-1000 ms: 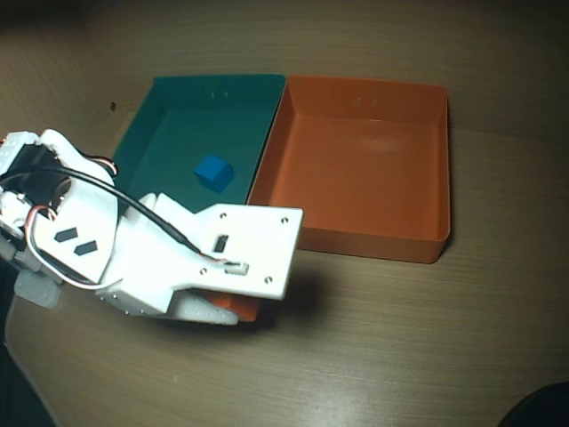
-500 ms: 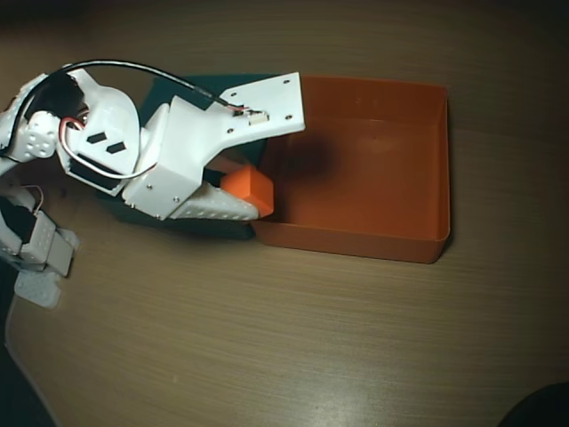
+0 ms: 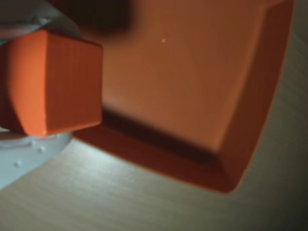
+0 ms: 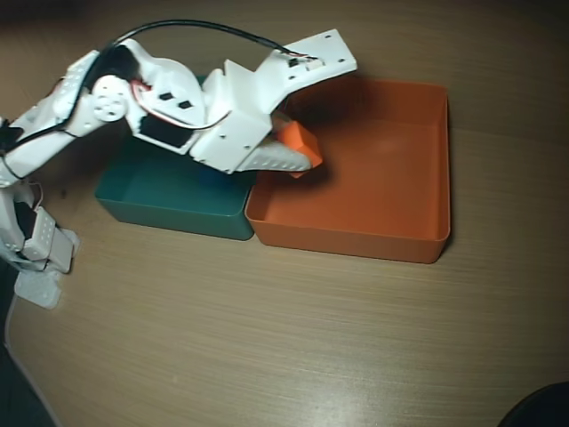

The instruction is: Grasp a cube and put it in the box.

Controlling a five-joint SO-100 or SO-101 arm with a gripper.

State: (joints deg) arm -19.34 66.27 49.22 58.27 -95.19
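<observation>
Filling the left of the wrist view, the cube (image 3: pixel 53 82) is a matte orange block with plain faces and softly rounded edges, pinched between pale plastic fingers (image 3: pixel 29 154) that show above and below it. Behind it spreads the box (image 3: pixel 250 120), a smooth orange plastic tray with upright walls, standing on a pale wood-grain table (image 3: pixel 120 197). In the overhead view, the white gripper (image 4: pixel 298 156) reaches from the upper left and holds the cube (image 4: pixel 300 142) over the left side of the box (image 4: pixel 356 240). A teal tray (image 4: pixel 169 200) sits touching the box's left wall, partly under the arm (image 4: pixel 160 98).
</observation>
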